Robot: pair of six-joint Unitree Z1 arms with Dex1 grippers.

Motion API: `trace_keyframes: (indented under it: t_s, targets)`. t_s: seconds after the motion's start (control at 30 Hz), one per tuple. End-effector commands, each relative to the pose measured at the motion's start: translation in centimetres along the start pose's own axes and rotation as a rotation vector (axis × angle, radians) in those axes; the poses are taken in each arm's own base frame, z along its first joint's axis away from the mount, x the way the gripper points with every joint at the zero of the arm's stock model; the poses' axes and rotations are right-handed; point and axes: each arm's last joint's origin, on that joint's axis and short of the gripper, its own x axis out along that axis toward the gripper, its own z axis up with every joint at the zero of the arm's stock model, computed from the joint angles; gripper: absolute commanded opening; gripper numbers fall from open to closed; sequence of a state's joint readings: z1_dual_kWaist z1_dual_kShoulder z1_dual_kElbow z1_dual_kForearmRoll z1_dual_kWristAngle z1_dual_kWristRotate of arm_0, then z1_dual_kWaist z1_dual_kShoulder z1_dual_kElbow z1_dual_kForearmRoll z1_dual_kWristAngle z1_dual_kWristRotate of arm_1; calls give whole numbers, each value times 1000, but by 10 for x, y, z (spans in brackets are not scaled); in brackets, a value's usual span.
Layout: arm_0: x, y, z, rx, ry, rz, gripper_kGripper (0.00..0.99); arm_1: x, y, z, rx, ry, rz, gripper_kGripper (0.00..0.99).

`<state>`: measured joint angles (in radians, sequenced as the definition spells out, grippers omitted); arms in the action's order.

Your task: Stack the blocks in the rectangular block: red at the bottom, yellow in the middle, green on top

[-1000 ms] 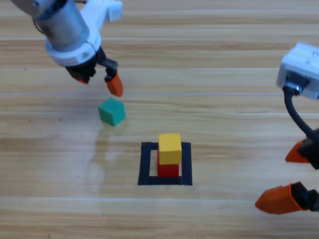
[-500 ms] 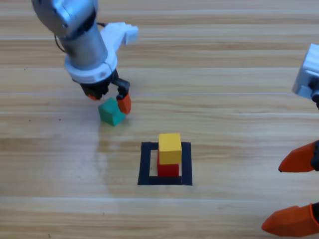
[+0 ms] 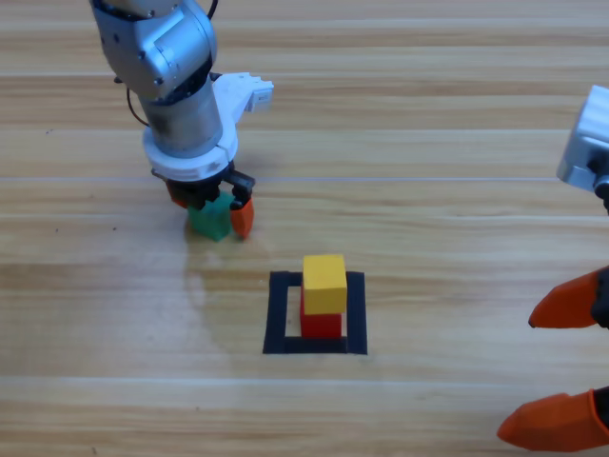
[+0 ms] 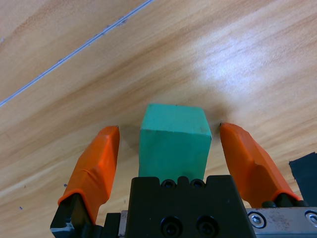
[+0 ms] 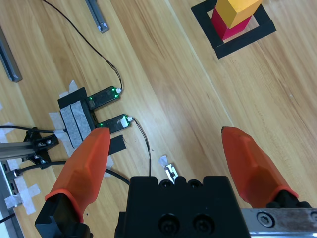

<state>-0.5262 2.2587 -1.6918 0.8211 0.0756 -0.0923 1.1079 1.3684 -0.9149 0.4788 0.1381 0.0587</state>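
The yellow cube (image 3: 324, 281) sits on the red cube (image 3: 322, 324) inside the black tape square (image 3: 279, 322), also seen far off in the right wrist view as yellow cube (image 5: 237, 10), red cube (image 5: 225, 25) and tape square (image 5: 203, 12). The green cube (image 3: 209, 219) lies on the table up and left of the square. My left gripper (image 3: 211, 211) is down around it, open, with the green cube (image 4: 173, 141) between the orange fingers (image 4: 96, 166) and small gaps on both sides. My right gripper (image 3: 561, 371) waits open at the right edge.
In the right wrist view, off the table's side, lie cables, two small boards with green lights (image 5: 104, 96) and taped metal rails (image 5: 96, 15). A corner of the tape square (image 4: 304, 171) shows at the right in the left wrist view.
My left gripper has come down and toward the green cube until its fingers straddle it. The right gripper drew back slightly toward the right edge. The stack has not moved.
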Motion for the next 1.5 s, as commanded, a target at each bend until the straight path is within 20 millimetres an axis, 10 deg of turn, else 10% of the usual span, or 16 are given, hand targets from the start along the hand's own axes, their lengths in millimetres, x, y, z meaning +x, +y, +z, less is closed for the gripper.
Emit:
trace_keyframes:
  t_s: [0.03,0.23,0.5,0.73,0.9,1.13,1.5]
  targets:
    - [27,-8,-3,12,32,12,736,2,-3,-8,9,5,10,990]
    - [19,-7,-7,7,21,23,101,2,-3,-8,10,7,10,990]
    - [-37,0,-20,-8,-25,40,100,2,-3,-8,10,7,10,989]
    - [-155,9,-37,-282,-256,-22,72,2,-3,-9,9,8,11,989]
    - [-211,-58,-42,-464,-306,15,61,2,-3,-9,5,8,13,989]
    - [-195,-131,-43,-477,-230,72,61,2,-3,-9,-1,10,14,989]
    - [-157,-165,-42,-490,-145,117,63,3,-3,-10,-5,15,19,989]
